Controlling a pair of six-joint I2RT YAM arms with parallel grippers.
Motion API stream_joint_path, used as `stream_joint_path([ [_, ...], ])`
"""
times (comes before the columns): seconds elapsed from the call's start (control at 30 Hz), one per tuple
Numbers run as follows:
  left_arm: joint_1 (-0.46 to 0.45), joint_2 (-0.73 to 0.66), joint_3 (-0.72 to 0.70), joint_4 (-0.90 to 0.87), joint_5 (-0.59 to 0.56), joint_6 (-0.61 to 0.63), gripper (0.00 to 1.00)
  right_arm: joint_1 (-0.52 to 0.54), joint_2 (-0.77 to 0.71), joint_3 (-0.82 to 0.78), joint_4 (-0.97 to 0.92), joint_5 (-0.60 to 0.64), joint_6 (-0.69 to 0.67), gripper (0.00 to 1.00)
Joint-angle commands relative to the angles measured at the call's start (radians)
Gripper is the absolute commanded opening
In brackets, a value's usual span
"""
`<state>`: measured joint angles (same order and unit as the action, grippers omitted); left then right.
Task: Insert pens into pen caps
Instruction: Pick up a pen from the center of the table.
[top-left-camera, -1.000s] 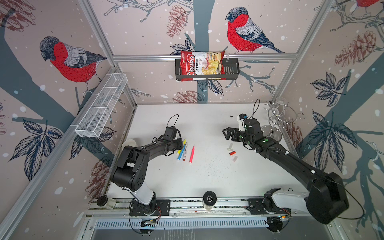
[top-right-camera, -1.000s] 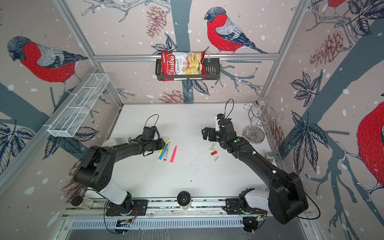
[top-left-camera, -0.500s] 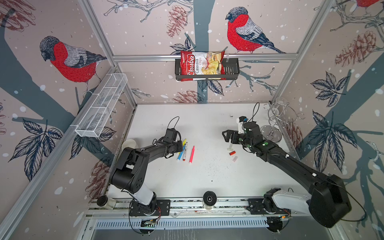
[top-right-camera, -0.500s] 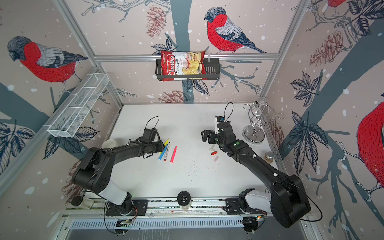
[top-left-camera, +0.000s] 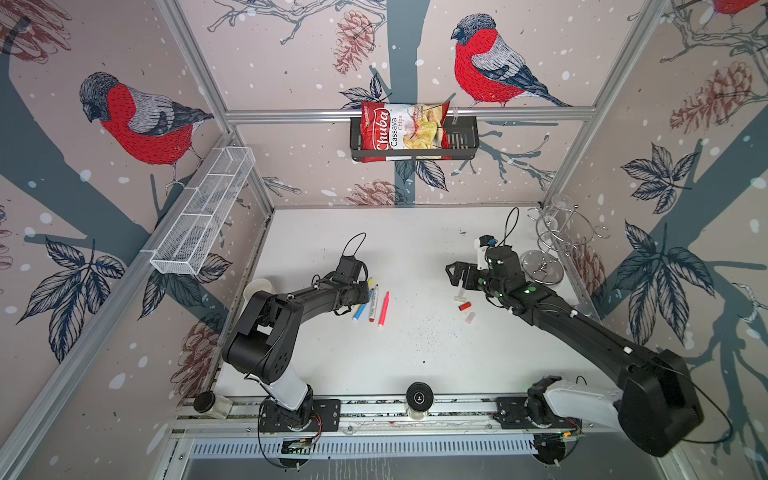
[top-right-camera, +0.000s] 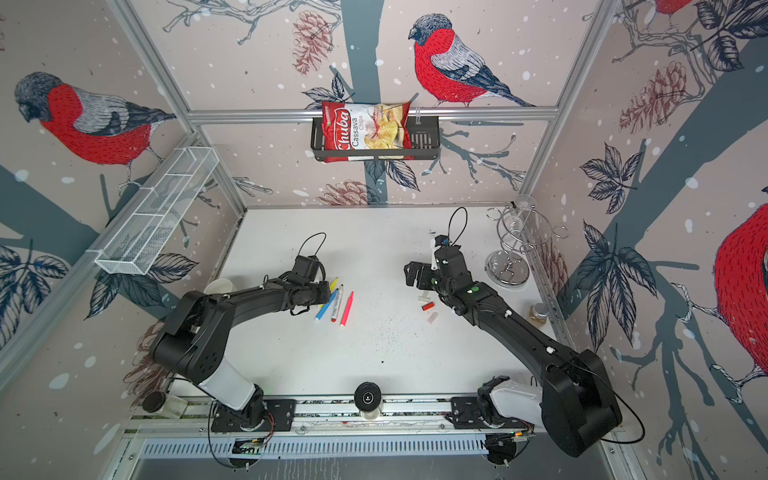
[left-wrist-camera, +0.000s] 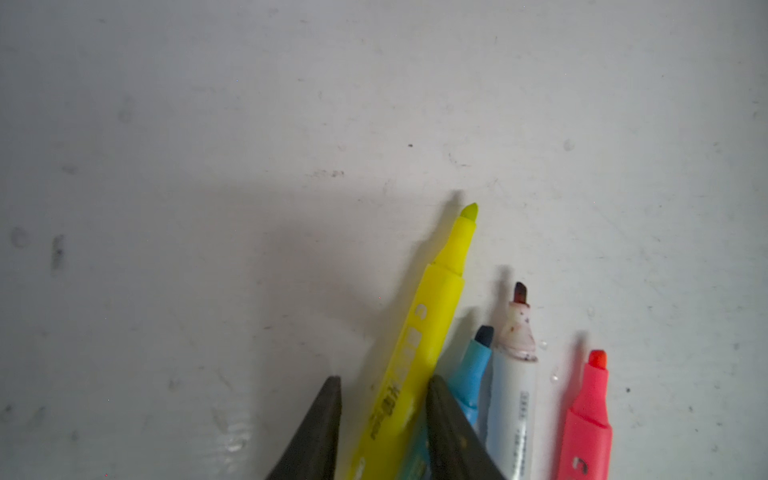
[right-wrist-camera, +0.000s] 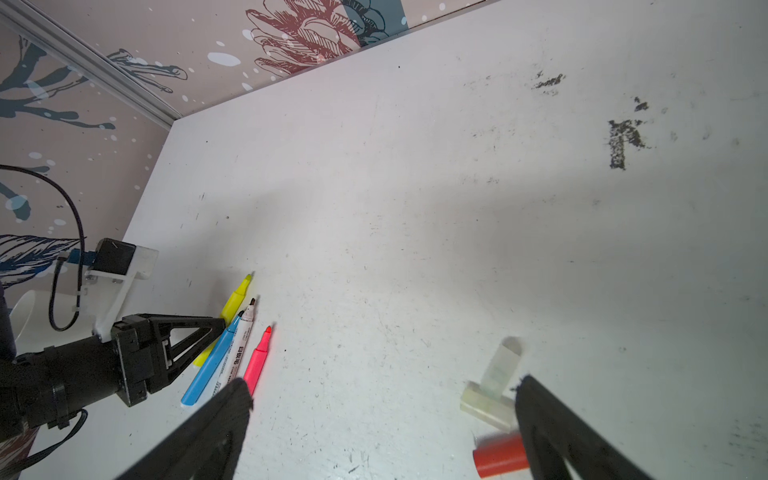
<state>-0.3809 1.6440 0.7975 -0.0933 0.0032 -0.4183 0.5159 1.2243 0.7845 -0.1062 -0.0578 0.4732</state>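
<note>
The left gripper (left-wrist-camera: 383, 380) sits low over the white table (left-wrist-camera: 166, 166) with its jaws set narrow, one dark finger on each side of the yellow pen (left-wrist-camera: 440, 291). One finger lies against the pen's barrel. A thin strip of table shows between the pen and the other finger, so the pen is straddled rather than clamped.

The blue pen (left-wrist-camera: 473, 370) lies right beside the yellow pen and partly under that finger. Next come the white-bodied pen (left-wrist-camera: 513, 395), with a dark stained tip, and the pink pen (left-wrist-camera: 590, 415), a little apart. All four are uncapped and flat on the table, tips toward the back wall.

Well apart, across the table, the right gripper (right-wrist-camera: 384, 386) has its jaws spread wide and holds nothing. Near one of its fingers two translucent caps (right-wrist-camera: 498, 370) lie touching at an angle, with the red cap (right-wrist-camera: 500, 455) just beside them. In a top view a third whitish cap (top-left-camera: 469, 318) lies just beyond the red one, toward the front rail.

On the back wall a black basket (top-left-camera: 465, 141) holds a chip bag (top-left-camera: 405, 131).
</note>
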Motion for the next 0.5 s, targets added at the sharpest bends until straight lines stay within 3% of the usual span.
stream_joint_path([
  [0.0,-0.003,0.017,0.010,-0.035,-0.028,0.009,0.35,0.001,0.003,-0.002,0.030,0.009,0.005,1.00],
  [0.47,-0.003,0.058,0.055,-0.104,-0.091,0.004,0.32,0.001,0.013,0.003,0.037,0.011,0.005,1.00],
])
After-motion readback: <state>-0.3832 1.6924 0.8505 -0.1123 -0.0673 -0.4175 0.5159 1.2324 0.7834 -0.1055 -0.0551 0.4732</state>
